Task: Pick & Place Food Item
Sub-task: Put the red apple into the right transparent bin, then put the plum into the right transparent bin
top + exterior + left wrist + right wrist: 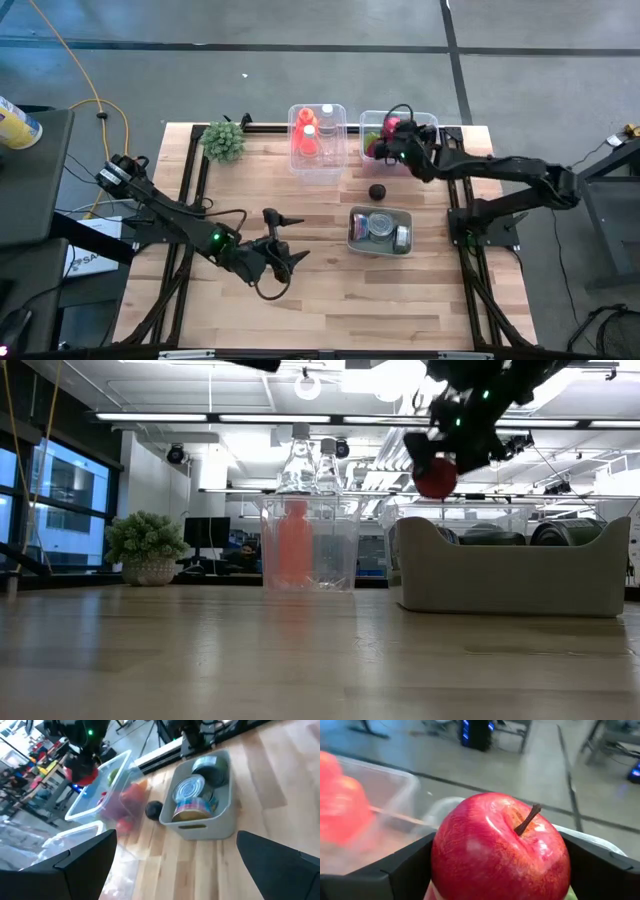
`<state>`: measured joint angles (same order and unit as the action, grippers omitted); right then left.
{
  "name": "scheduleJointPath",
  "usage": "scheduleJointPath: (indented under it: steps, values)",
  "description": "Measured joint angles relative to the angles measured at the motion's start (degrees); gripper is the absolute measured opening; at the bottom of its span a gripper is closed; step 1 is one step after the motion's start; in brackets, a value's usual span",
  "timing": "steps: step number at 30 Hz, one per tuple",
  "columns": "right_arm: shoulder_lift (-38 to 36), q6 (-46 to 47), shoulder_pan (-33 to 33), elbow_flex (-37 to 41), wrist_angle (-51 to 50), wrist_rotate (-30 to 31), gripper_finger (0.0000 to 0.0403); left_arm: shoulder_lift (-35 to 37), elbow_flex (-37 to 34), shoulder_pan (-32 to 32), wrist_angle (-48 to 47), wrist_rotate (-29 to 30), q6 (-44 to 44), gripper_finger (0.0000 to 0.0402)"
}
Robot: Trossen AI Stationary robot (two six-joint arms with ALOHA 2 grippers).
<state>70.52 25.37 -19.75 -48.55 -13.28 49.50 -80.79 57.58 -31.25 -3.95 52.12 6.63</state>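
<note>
One red apple [500, 847] sits clamped in the right tool [397, 140] above the clear bin [428, 122] at upper right, presumably mid-transfer, while the left tool [283, 252] waits wide lower left.

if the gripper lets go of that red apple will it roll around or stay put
The apple looks round and glossy, so it would probably roll and could slip between the right gripper's fingers. It hangs above the clear fruit bin, whose walls would likely stop it. It looks rigid, not squashy.
</note>
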Motion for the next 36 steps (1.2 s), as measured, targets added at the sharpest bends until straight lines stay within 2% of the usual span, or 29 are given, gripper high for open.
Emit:
scheduleJointPath:
  steps: [5, 10, 13, 18, 21, 27, 36]
  values:
    - [2.35, -1.7, -6.66, 0.01, 0.17, -4.67, 0.0394, 2.8, 0.0, 2.89, -5.01, -1.87, -4.75, 0.04]
    - [2.93, -3.91, -8.76, 0.01, 0.23, -6.9, 0.0384, 7.06, -0.02, 9.42, -16.58, -14.98, -9.95, 0.04]
    - [2.51, -8.88, -7.96, 0.01, 1.68, -5.67, 0.0382, 9.39, -0.02, 13.6, -19.43, -18.51, -8.45, 0.04]
    - [-1.7, -18.58, -2.54, -0.01, 2.22, -5.39, 0.0382, 14.75, -0.04, 18.94, -21.6, -18.43, -1.87, 0.04]
    - [-4.87, -20.99, 3.17, -0.01, 1.79, -9.42, 0.0382, 18.73, -0.04, 20.88, -23.13, -16.04, 3.24, 0.04]
    - [-9.43, -22.63, 12.95, -0.03, 0.46, -10.72, 0.0382, 26.94, -0.04, 23.69, -30.62, -14.23, 3.25, 0.04]
    - [-14.82, -23.42, 16.34, -0.03, -12.76, -10.79, 0.0382, 33.8, -0.04, 31.92, -38.69, -14.34, 2.72, 0.04]
